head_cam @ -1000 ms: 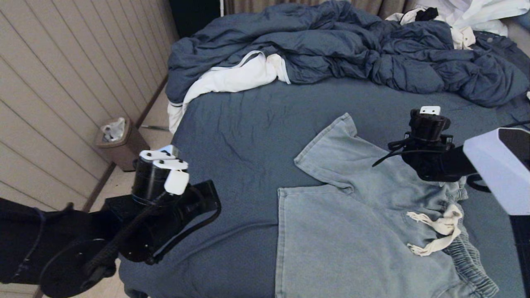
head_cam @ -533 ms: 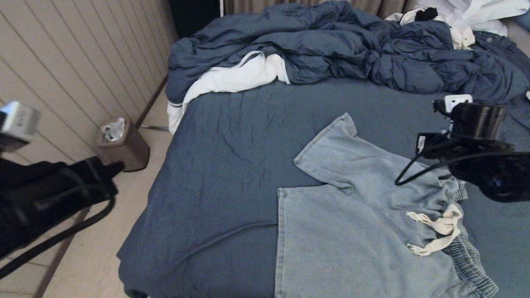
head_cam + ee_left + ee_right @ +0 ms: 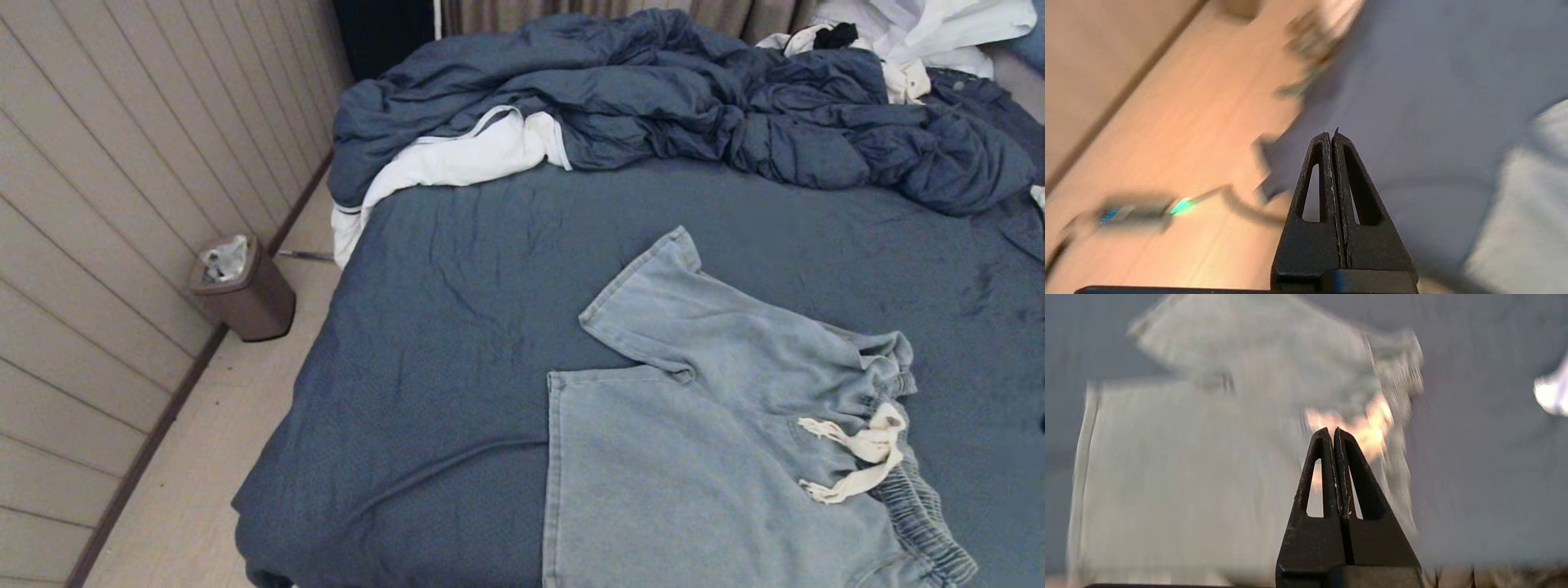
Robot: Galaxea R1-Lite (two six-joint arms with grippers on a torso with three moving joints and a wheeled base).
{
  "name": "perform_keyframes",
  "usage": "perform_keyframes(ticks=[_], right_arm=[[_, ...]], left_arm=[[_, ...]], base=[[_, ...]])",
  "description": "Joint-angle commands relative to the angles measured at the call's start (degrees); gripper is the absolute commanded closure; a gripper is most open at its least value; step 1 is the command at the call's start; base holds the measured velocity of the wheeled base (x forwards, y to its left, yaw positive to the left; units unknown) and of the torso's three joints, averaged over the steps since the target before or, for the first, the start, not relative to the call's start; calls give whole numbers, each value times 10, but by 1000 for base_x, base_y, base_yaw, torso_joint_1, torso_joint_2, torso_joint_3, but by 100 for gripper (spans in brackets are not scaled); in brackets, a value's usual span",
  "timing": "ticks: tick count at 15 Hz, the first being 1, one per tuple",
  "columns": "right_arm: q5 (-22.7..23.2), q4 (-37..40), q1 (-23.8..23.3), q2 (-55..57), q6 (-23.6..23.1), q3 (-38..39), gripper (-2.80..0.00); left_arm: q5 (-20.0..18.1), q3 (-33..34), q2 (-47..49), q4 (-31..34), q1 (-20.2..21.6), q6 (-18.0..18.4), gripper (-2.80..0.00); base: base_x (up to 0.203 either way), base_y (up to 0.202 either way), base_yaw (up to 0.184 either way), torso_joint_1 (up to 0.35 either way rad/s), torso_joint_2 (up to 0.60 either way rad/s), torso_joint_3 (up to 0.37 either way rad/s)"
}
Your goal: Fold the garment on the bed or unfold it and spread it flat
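Observation:
The light blue shorts lie spread on the dark slate-blue bed, toward its near right part. Their ribbed waistband is at the right, with the cream drawstring lying on top. One leg angles up toward the far side; the other lies flat toward me. Neither arm shows in the head view. My left gripper is shut and empty, above the bed's left edge and the floor. My right gripper is shut and empty, held back, pointing toward the shorts and the drawstring.
A puffy dark blue duvet is heaped across the far side of the bed. A white cloth with dark trim hangs off the far left corner. White clothes sit at the far right. A brown bin stands on the floor by the wall.
Both arms have pulled back out of the head view, the left one off to the left and the right one off to the right. The shorts lie as before.

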Motion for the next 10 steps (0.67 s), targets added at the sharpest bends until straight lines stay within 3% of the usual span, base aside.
perform_keyframes(ticks=[1,3,6,9,10], right_arm=[[1,156,3,-221,10,40,0],[3,227,-2,-255,34,94,0],[-26,229,-36,-255,45,144,0],[-36,108,-37,-255,46,202,0],[-12,66,-37,-255,40,219,0]], left_arm=[[-18,15,-62,45,38,-6,0],[-52,18,-62,46,64,-6,0],[-111,35,-95,46,138,18,0],[-154,110,-133,29,150,49,0],[-167,140,-142,12,150,57,0]], base=[[0,0,0,0,0,0],[0,0,0,0,0,0],[0,0,0,0,0,0],[0,0,0,0,0,0],[0,0,0,0,0,0]])
